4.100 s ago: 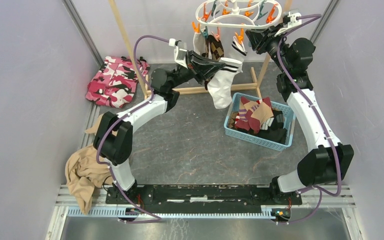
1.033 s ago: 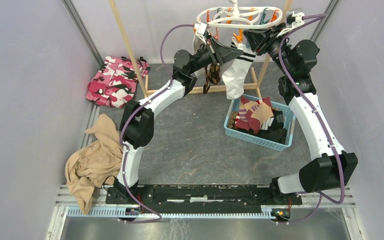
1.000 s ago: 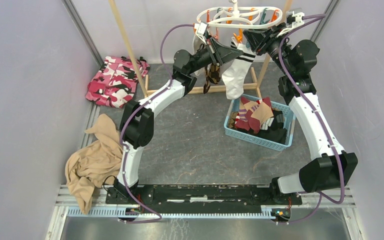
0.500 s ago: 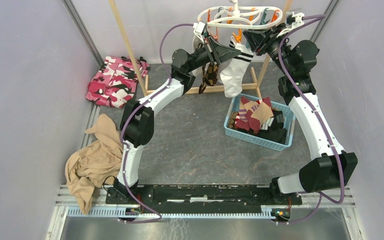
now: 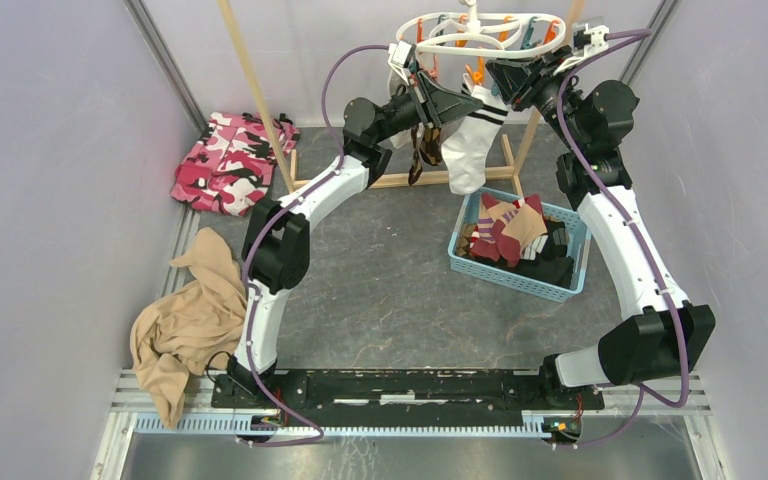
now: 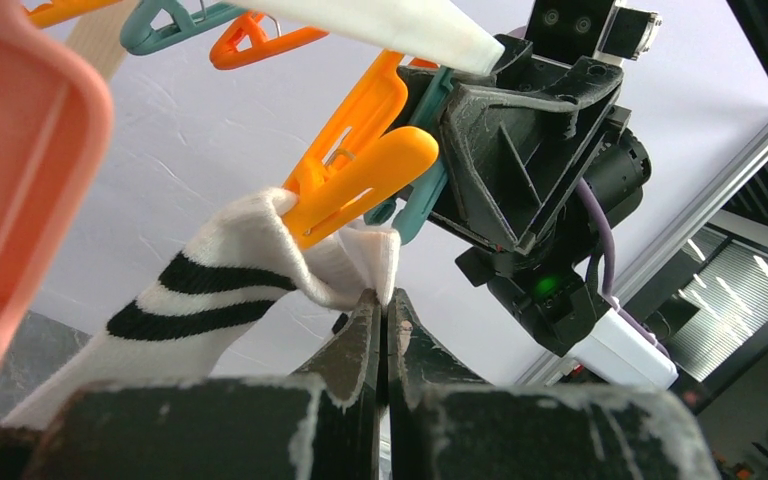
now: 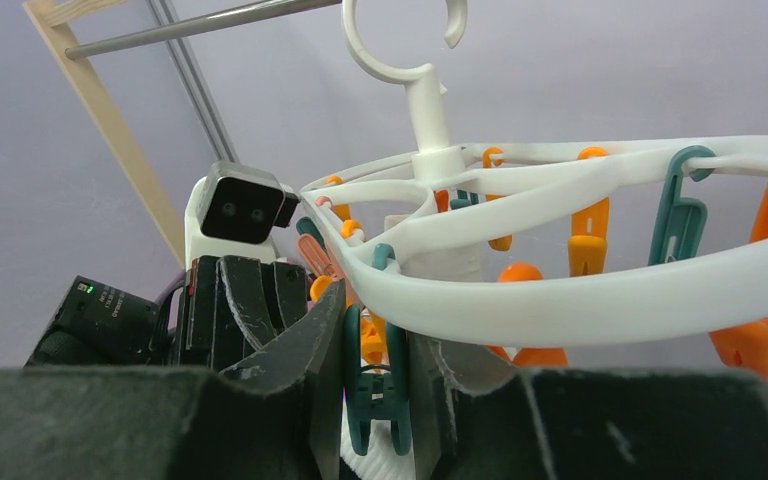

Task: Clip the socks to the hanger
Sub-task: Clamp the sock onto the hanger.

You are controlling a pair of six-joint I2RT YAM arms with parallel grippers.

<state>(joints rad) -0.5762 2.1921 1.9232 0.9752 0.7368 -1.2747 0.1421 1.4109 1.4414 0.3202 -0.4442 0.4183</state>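
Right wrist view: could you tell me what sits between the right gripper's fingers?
A teal clothespin hanging from the hanger sits between the fingers, seen in the right wrist view.

Your left arm (image 5: 310, 198) and right arm (image 5: 625, 250) match: white shells on the long links, bulky black housings at the joints, and a black mounting bar (image 5: 400, 388) under the bases. A purple cable (image 5: 326, 85) runs along each arm. The left gripper (image 6: 381, 300) has black, tapered fingers (image 6: 350, 350) with a grainy surface, pale and frayed-looking at the edges. The right gripper (image 7: 375, 325) looks the same. Behind the fingers you'll find a ribbed black triangular body (image 6: 520, 140). Above it sits a white camera block (image 7: 235, 212) with two dark lenses, and further back a small green light (image 6: 543, 287).
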